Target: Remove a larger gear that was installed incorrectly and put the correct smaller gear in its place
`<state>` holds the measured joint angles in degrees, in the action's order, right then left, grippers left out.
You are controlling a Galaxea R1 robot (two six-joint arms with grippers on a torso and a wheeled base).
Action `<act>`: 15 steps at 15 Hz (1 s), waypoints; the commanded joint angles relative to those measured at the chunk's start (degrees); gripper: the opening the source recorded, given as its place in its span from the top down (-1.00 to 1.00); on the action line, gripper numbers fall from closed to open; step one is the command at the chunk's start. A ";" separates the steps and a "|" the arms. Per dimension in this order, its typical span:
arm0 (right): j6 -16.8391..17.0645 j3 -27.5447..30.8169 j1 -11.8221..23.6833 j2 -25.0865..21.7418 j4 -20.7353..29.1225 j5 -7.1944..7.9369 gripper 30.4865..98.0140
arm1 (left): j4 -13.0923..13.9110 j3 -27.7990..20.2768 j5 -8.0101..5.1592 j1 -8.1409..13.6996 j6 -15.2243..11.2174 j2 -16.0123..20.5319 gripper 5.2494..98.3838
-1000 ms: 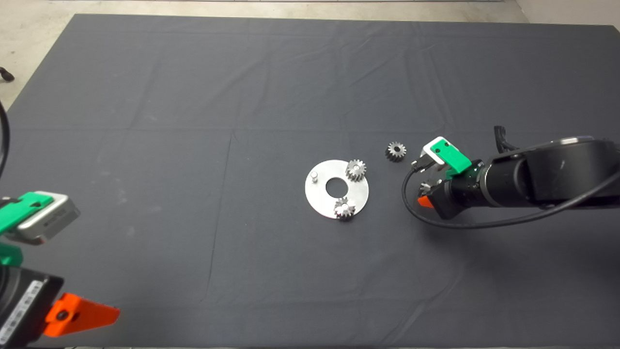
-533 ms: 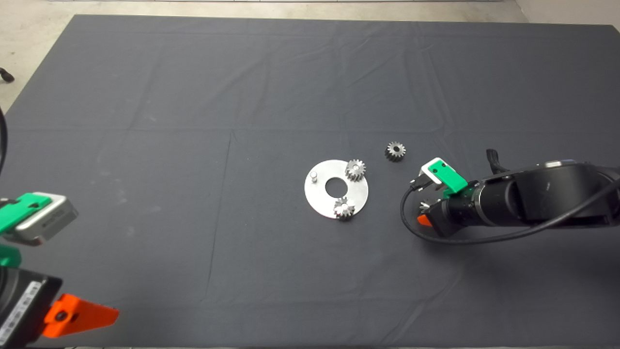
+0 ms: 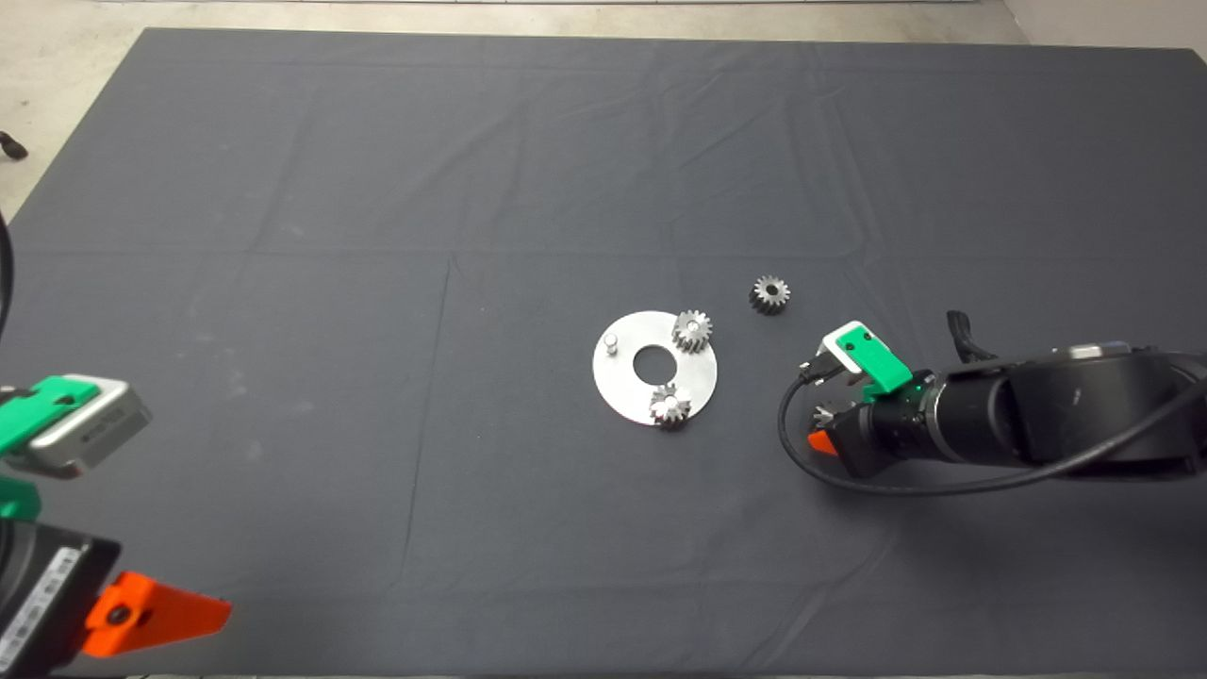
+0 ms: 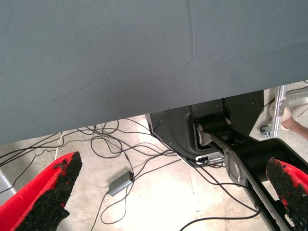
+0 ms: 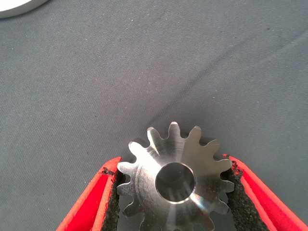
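Note:
The smaller gear point(image 3: 770, 294) lies loose on the mat to the right of the round metal plate point(image 3: 622, 389). Two small gears point(image 3: 692, 331) point(image 3: 669, 405) sit on the plate's pegs, and a third peg point(image 3: 611, 340) is bare. My right gripper point(image 3: 822, 426) is to the right of the plate, shut on the larger gear point(image 3: 825, 412). In the right wrist view this gear point(image 5: 175, 183) sits between the gripper's point(image 5: 172, 163) black pads point(image 5: 111, 197), over bare mat. My left gripper point(image 4: 168, 192) is open and empty, parked at the lower left.
The dark mat point(image 3: 377, 236) covers the table, with concrete floor beyond its far edge. The plate's rim shows in the right wrist view point(image 5: 14, 7). The left wrist view shows the mat's edge, with cables and a robot base point(image 4: 202, 130) on the floor.
My right gripper has moved towards the front of the mat with the gear in it, away from the smaller gear. The left arm has not moved.

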<state>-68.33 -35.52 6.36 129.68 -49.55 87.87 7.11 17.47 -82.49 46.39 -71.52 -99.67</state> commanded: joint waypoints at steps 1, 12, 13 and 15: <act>-0.31 0.99 0.94 -0.17 -2.83 0.20 0.43 | 1.07 -0.70 -0.12 0.46 0.16 -0.04 -1.00; -0.40 5.04 0.50 -1.66 -4.41 1.08 0.32 | 1.07 -0.70 -0.12 0.46 0.16 0.04 -1.00; -0.49 5.45 0.79 -2.33 -4.32 1.08 0.21 | 1.07 -0.70 -0.12 0.46 0.16 0.04 -1.00; -0.58 8.56 1.46 -3.85 -4.32 1.08 0.16 | 1.07 -0.70 -0.12 0.46 0.16 0.04 -1.00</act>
<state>-68.44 -31.13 5.78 127.93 -52.33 87.70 7.11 17.47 -82.45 46.39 -71.52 -99.67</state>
